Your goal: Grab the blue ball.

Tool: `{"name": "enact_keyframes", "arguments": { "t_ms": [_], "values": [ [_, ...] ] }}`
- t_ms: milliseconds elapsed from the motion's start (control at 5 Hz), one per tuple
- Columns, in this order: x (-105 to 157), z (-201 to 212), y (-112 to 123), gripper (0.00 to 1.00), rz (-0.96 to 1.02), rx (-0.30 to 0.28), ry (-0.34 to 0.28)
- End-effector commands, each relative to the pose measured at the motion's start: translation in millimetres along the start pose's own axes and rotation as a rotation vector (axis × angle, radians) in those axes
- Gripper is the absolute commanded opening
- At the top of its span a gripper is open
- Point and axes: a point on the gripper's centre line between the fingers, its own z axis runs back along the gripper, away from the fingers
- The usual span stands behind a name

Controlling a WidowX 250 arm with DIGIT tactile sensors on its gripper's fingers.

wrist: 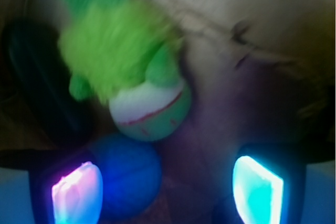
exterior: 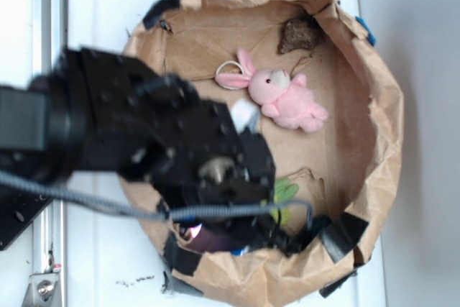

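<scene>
The blue ball (wrist: 128, 177) is seen in the wrist view just beside the left glowing fingertip (wrist: 76, 192), inside the widely parted jaws of the gripper (wrist: 168, 190), ungrasped. Above it, touching, lies a green fuzzy plush toy (wrist: 131, 72). A pink plush bunny (exterior: 284, 95) lies in the brown paper basin (exterior: 381, 127).

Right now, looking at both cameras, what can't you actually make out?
- Blue ball: exterior view, hidden behind the arm.
- Gripper: wrist view, fingertips cut off by the bottom edge, contact with the ball unclear.
- Green plush toy: wrist view, blurred; mostly hidden in exterior view.
- Dark lump: too indistinct to identify.
</scene>
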Motion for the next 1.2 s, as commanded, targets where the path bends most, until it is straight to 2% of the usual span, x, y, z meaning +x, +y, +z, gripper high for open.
{"name": "enact_keyframes", "arguments": {
  "t_ms": [0,400,600,800,1000],
  "values": [
    [20,25,-5,1.0,0.033,-0.087,-0.081],
    [12,11,-16,1.0,0.031,-0.074,-0.034],
    [3,-5,-22,1.0,0.022,-0.039,-0.038],
    [-7,-23,-23,1.0,0.052,0.025,0.012],
    [-21,-31,-22,1.0,0.038,0.06,0.083]
  ]
}}
